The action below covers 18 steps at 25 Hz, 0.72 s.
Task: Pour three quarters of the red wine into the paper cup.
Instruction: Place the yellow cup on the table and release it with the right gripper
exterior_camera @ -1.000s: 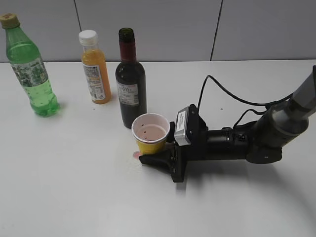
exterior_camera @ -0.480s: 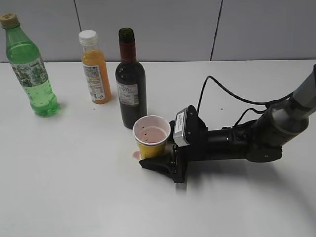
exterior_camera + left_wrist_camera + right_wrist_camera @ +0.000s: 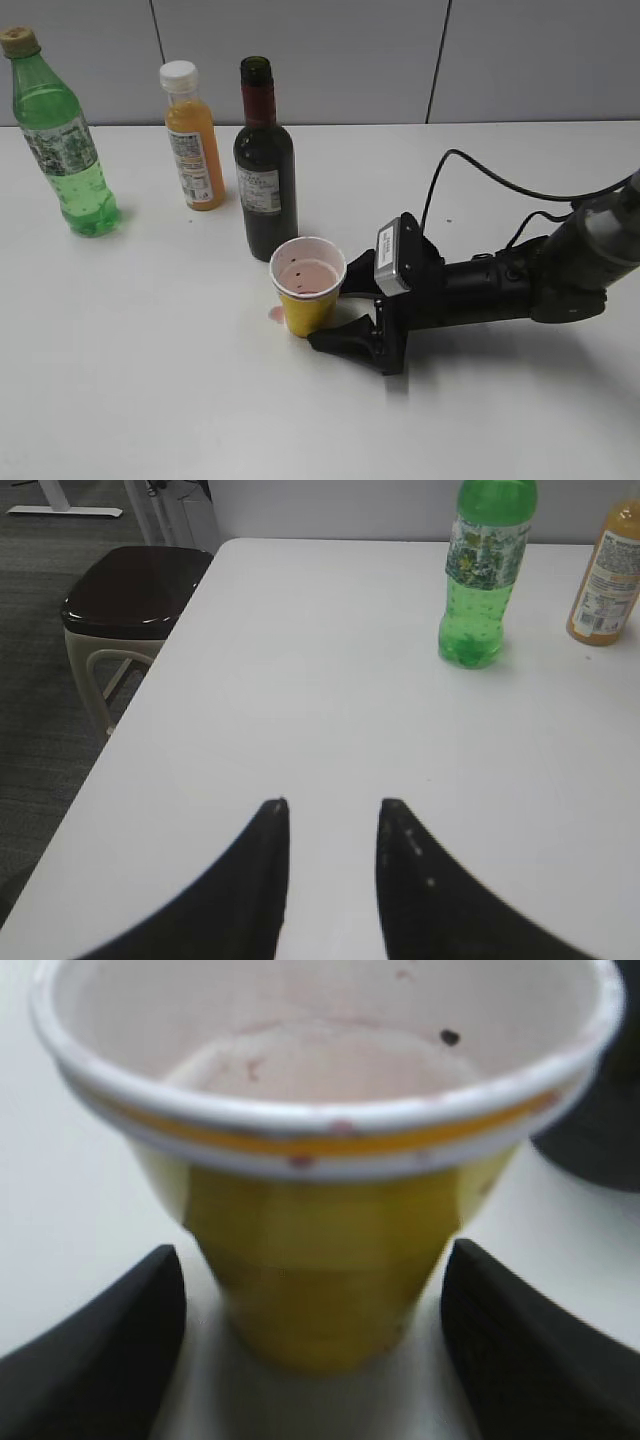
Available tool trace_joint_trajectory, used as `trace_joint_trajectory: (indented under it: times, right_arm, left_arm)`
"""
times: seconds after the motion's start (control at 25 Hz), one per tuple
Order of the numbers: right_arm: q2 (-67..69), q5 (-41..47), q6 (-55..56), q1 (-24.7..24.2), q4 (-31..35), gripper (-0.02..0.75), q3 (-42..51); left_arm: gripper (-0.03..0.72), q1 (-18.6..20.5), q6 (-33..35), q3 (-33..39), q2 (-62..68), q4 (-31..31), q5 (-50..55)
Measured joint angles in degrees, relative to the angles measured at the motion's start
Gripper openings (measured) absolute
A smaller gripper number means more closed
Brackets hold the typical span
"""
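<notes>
The paper cup (image 3: 308, 285) stands upright on the white table, yellow with a white rim and a pink-stained inside. It fills the right wrist view (image 3: 320, 1210). The dark green wine bottle (image 3: 265, 170) stands just behind it, uncapped and dark with red wine. My right gripper (image 3: 335, 312) lies low on the table to the cup's right, open. Its fingers (image 3: 120, 1360) flank the cup's base with a gap on each side, the gripper (image 3: 313, 1260) not touching it. My left gripper (image 3: 330, 805) is open and empty over bare table.
A green soda bottle (image 3: 65, 140) and an orange juice bottle (image 3: 193, 140) stand at the back left, also in the left wrist view (image 3: 480, 580) (image 3: 610, 580). A pink spot (image 3: 275, 315) marks the table by the cup. A stool (image 3: 130, 590) stands beyond the table's left edge.
My right gripper has drawn back to the right, away from the cup. The cup stays standing in place. The bottles have not moved.
</notes>
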Motion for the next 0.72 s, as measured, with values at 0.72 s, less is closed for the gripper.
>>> trace_joint_trajectory:
  times: [0.72]
  right_arm:
    - [-24.9, 24.1, 6.2, -7.2, -4.9, 0.594, 8.0]
  left_arm:
    - [0.236, 0.0, 0.0, 0.0, 0.0, 0.0, 0.0]
